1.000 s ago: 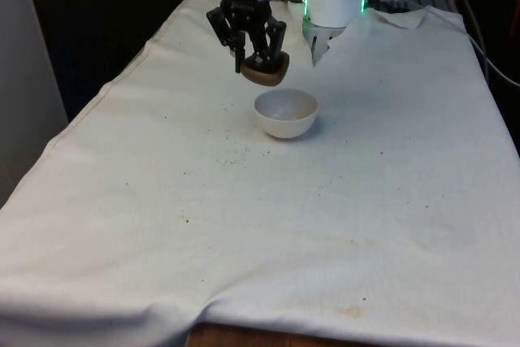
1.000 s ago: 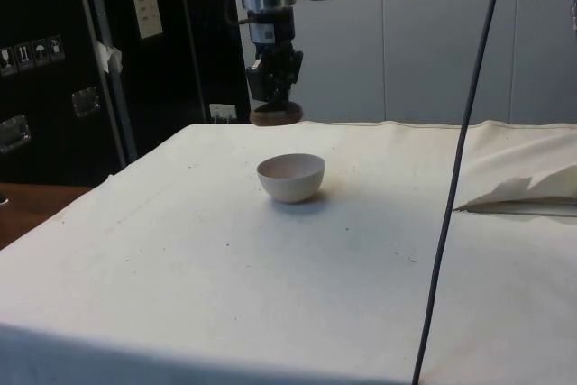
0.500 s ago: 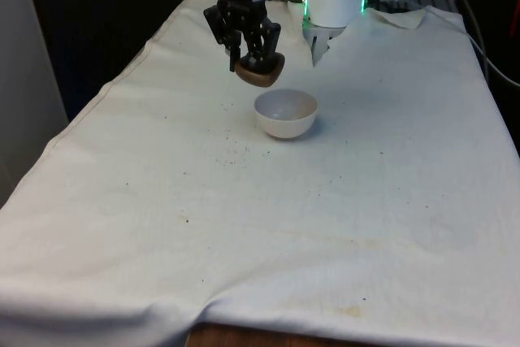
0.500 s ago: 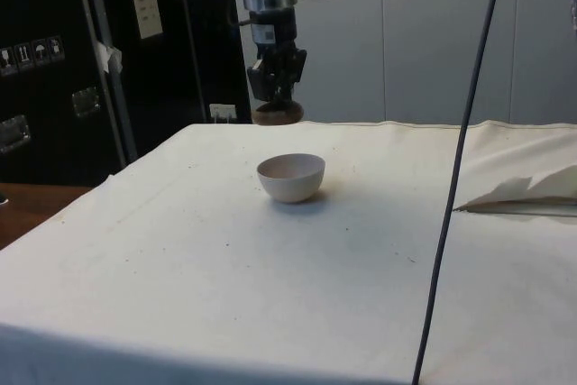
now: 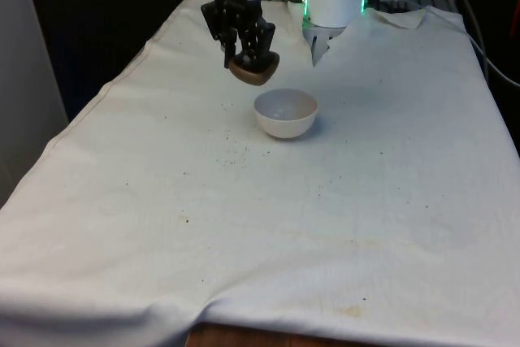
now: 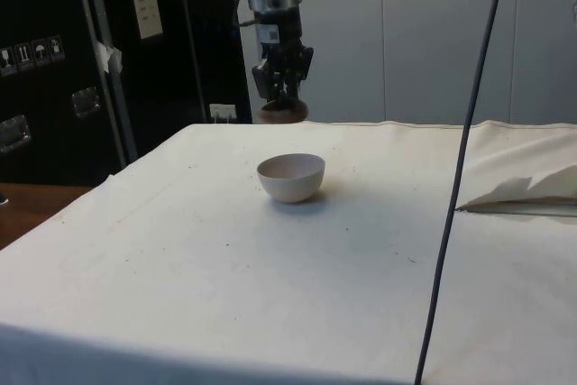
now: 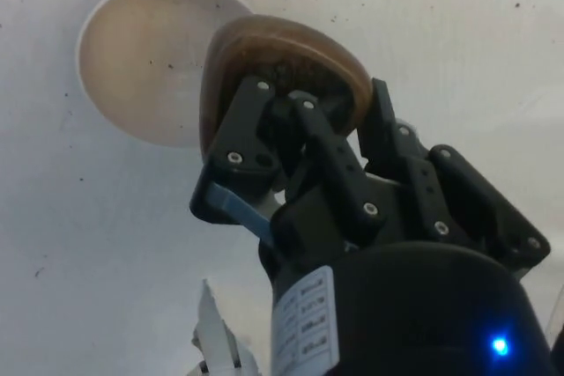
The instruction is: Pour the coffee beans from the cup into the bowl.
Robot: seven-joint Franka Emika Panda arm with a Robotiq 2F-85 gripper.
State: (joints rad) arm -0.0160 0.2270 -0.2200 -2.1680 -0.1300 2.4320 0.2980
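I hold the brown cup (image 5: 253, 71) clamped by its rim in the claw (image 5: 248, 61), raised beside the white bowl (image 5: 285, 113) on the surface (image 5: 268, 225) to tip beans in.

Bowl (image 5: 285, 113) on the cloth (image 5: 268, 225), cup (image 5: 251, 73) in the pincer (image 5: 249, 61) above, toward the front view's left.

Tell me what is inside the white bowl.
The round white bowl looks empty apart from a few dark specks. The brown wooden cup in the gripper covers one edge.
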